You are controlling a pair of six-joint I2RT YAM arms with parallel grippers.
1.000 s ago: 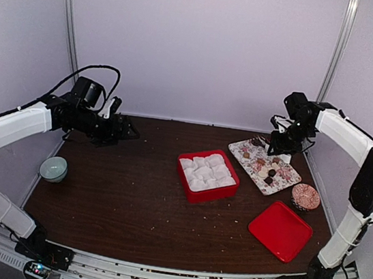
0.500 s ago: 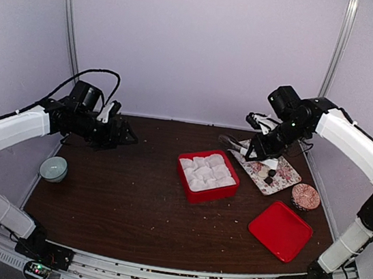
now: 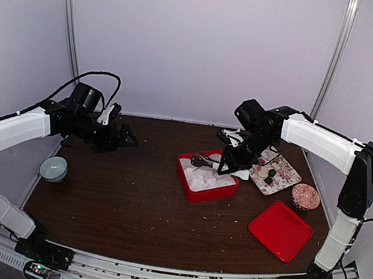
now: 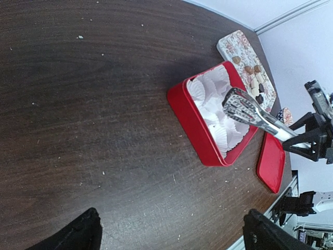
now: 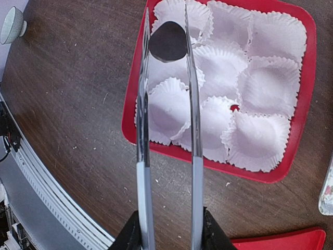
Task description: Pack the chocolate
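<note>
A dark wood-grain table point(image 3: 117, 199), flecked with pale crumbs, is filling the floor of a booth whose pale lilac walls point(image 3: 199, 45) are rising on three sides between metal corner posts point(image 3: 73, 35). Near the middle a red box point(image 3: 208, 197) is sitting, lined with white fluted paper cups point(image 5: 260, 83). A floral tray point(image 3: 291, 172) is lying just beyond it to the right, a red lid point(image 3: 280, 230) nearer the arms, a round pinkish patterned bowl point(image 3: 305, 196) between those two, and a pale bowl point(image 3: 53, 169) by the left edge. The right gripper point(image 5: 167, 235) is clamping the handles of metal tongs point(image 5: 193, 130), whose tips are pinching a dark chocolate lump point(image 5: 168, 40) over the cups at one corner of the box; whether it is touching paper cannot be told. The other chocolates point(image 4: 253, 78) are lying on the tray. The left gripper point(image 3: 129, 134) is hovering over the table's far left, its fingers point(image 4: 73, 237) spread wide. From above, the right arm is hiding the tray's end nearest the box. The wrist views are cropping both pairs of fingers to dark stubs, and the right wrist view is showing only a sliver of tray.
</note>
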